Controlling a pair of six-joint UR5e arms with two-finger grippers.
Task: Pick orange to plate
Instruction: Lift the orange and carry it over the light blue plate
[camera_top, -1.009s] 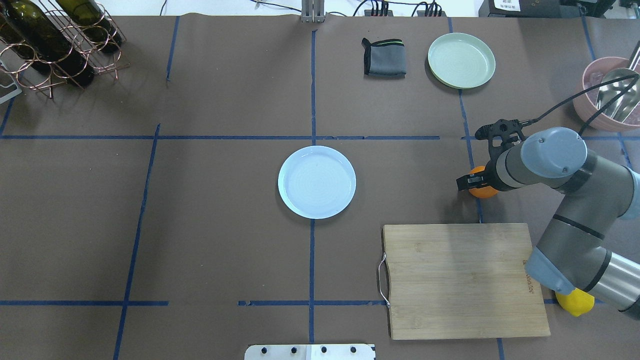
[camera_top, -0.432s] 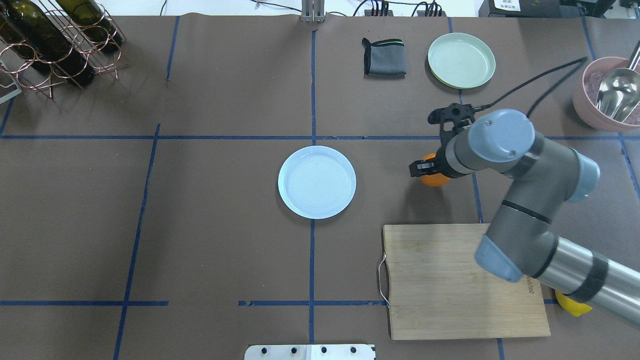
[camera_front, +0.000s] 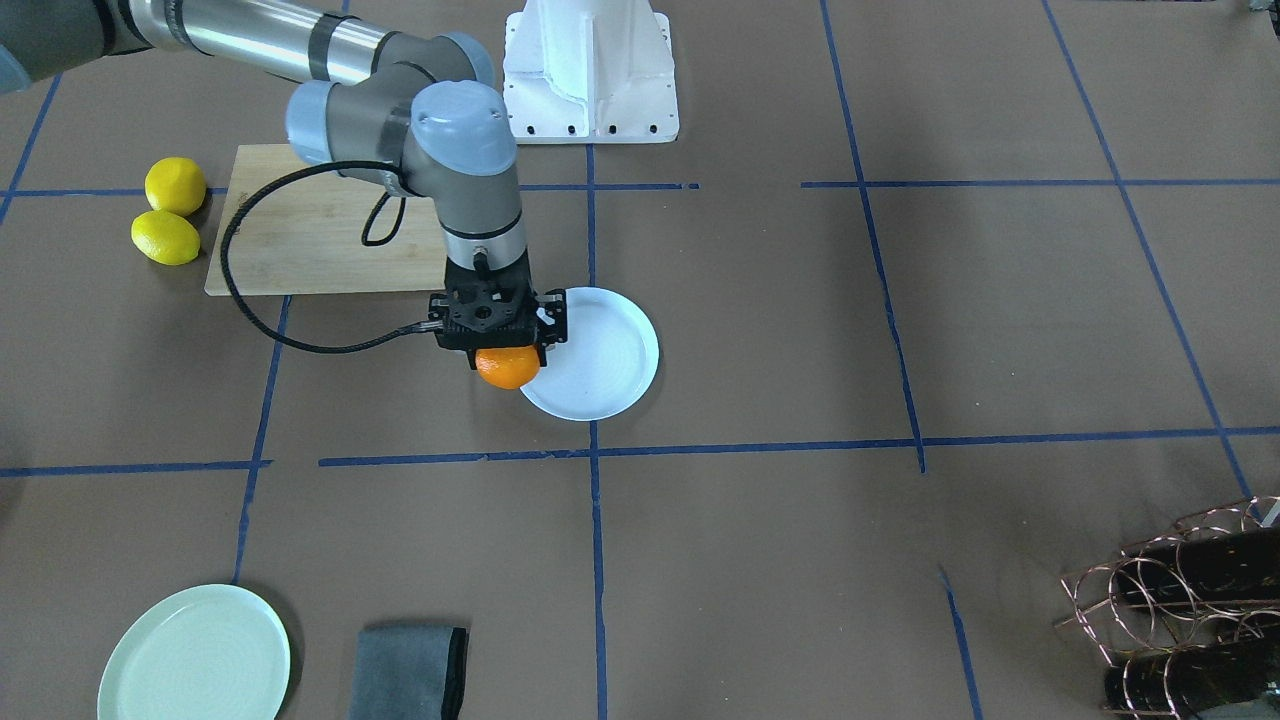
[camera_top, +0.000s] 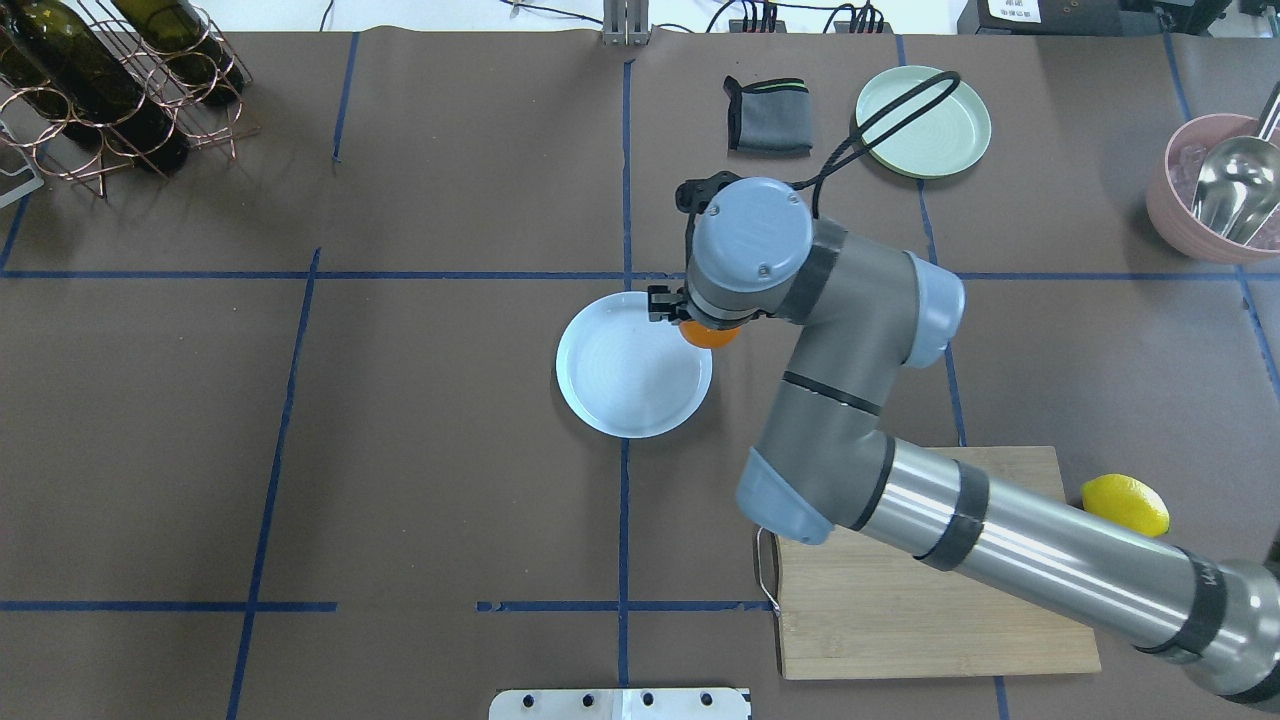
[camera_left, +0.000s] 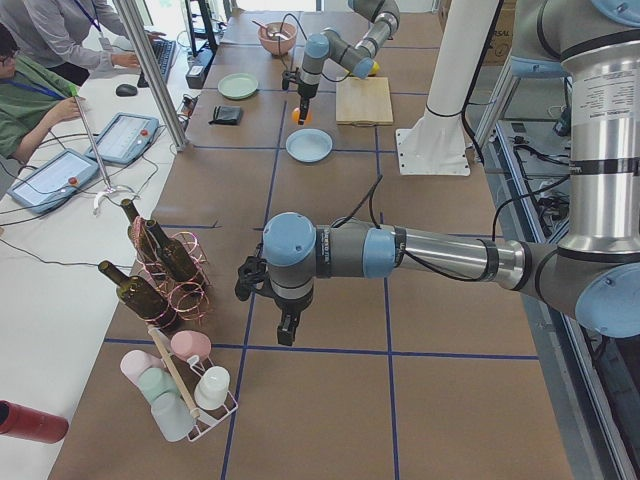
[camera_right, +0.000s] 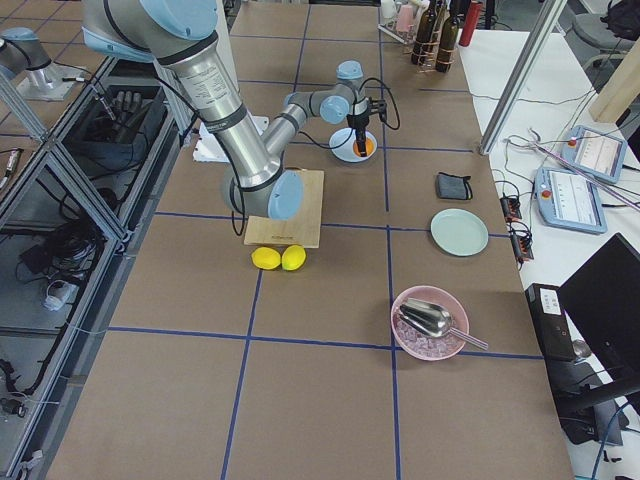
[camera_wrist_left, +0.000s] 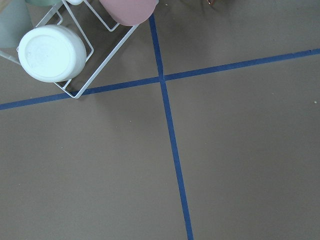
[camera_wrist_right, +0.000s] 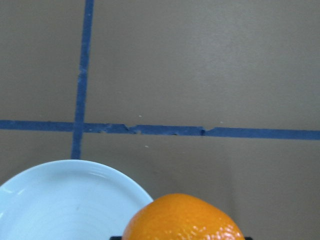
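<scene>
The orange hangs in the air, with my right gripper shut on it from above. It hovers over the rim of the white plate on the side toward the cutting board. From overhead, the wrist covers most of the orange, which sits over the right rim of the plate. The right wrist view shows the orange low in the picture and the plate at lower left. My left gripper hangs far off near the bottle rack; I cannot tell whether it is open or shut.
A wooden cutting board lies at front right with two lemons beside it. A pale green plate, a grey cloth and a pink bowl with a scoop stand at the back right. A bottle rack fills the back left.
My right arm has swung left with the orange in its grip, from beyond the cutting board's far corner to the plate's right rim.
</scene>
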